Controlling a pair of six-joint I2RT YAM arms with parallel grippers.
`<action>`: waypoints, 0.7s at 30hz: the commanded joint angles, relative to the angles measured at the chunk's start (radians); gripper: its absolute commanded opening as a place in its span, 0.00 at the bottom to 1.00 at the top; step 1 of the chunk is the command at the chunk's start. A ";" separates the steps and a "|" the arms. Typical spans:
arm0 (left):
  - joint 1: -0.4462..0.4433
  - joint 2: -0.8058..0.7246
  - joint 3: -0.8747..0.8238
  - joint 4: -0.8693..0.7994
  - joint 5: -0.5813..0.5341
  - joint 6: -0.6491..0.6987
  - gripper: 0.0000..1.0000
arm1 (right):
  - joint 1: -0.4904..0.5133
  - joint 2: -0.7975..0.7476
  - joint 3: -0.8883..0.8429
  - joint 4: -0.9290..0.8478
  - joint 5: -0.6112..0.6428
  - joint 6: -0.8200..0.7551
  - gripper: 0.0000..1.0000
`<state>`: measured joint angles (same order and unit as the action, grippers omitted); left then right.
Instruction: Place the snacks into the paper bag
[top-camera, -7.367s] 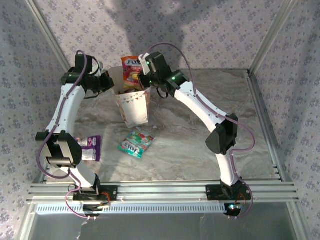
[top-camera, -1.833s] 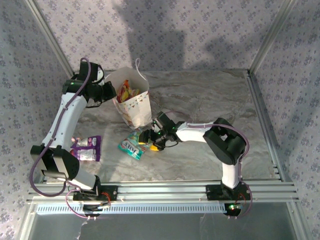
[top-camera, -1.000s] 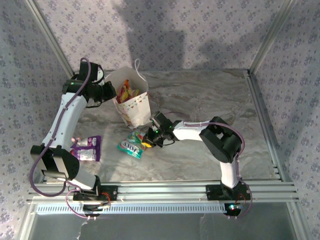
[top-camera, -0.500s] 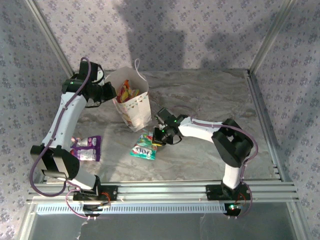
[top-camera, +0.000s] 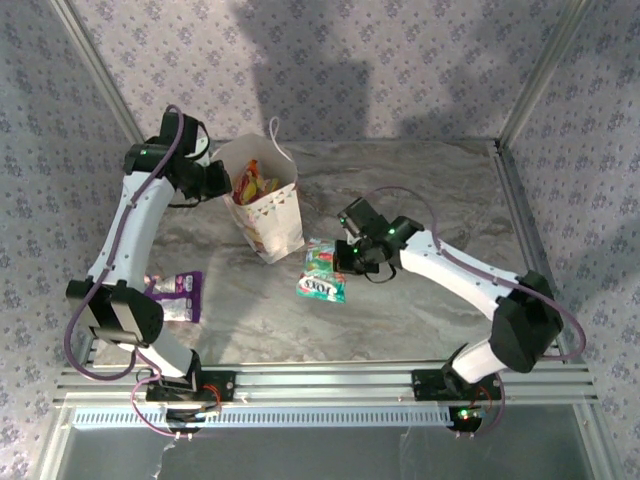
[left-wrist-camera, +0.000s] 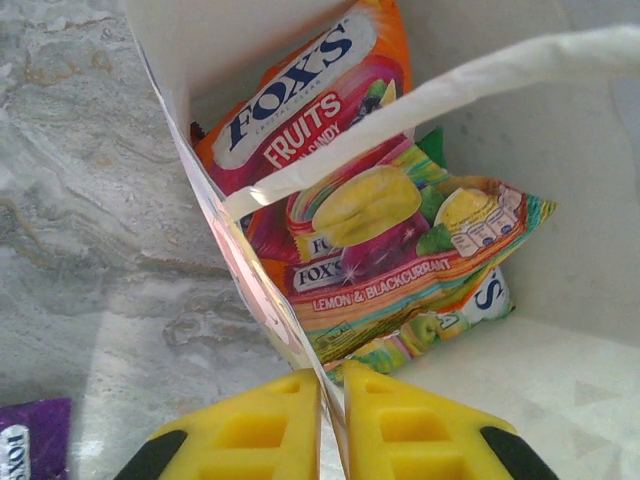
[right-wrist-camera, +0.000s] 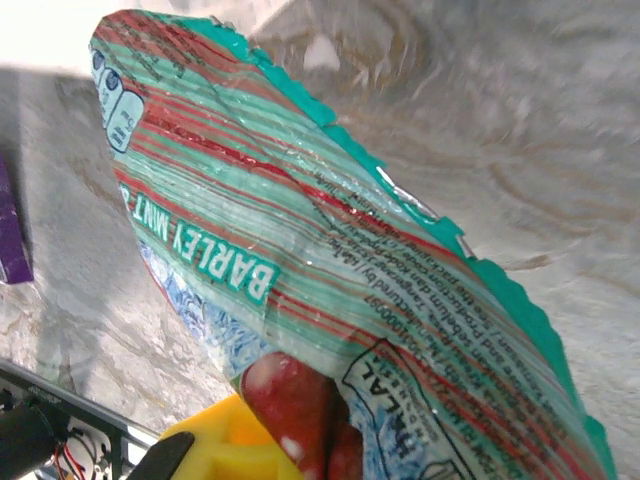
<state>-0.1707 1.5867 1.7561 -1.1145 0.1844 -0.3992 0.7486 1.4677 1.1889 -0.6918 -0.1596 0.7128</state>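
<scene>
1. The left tool (left-wrist-camera: 322, 432) is pressed together on the rim of one wall of the paper bag (top-camera: 275, 225), which stands upright on the counter (top-camera: 430, 190).
2. Several packets (left-wrist-camera: 380, 230) lie inside the bag.
3. The right tool (top-camera: 348, 262) pinches the teal packet (top-camera: 322, 273) by one end, over the counter and just right of the bag.
4. A purple packet (top-camera: 180, 295) lies flat on the counter, well left of the bag.
</scene>
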 joint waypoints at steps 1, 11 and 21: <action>-0.005 0.013 0.076 -0.062 -0.035 0.058 0.14 | -0.013 -0.054 0.082 -0.060 0.058 -0.060 0.00; 0.000 0.120 0.255 -0.170 -0.085 0.134 0.09 | -0.043 -0.074 0.247 -0.091 0.045 -0.142 0.00; 0.006 0.171 0.327 -0.166 -0.116 0.195 0.12 | -0.052 0.002 0.561 -0.133 -0.006 -0.220 0.00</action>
<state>-0.1707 1.7439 2.0281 -1.2716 0.0845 -0.2443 0.7017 1.4437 1.6302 -0.8238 -0.1280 0.5423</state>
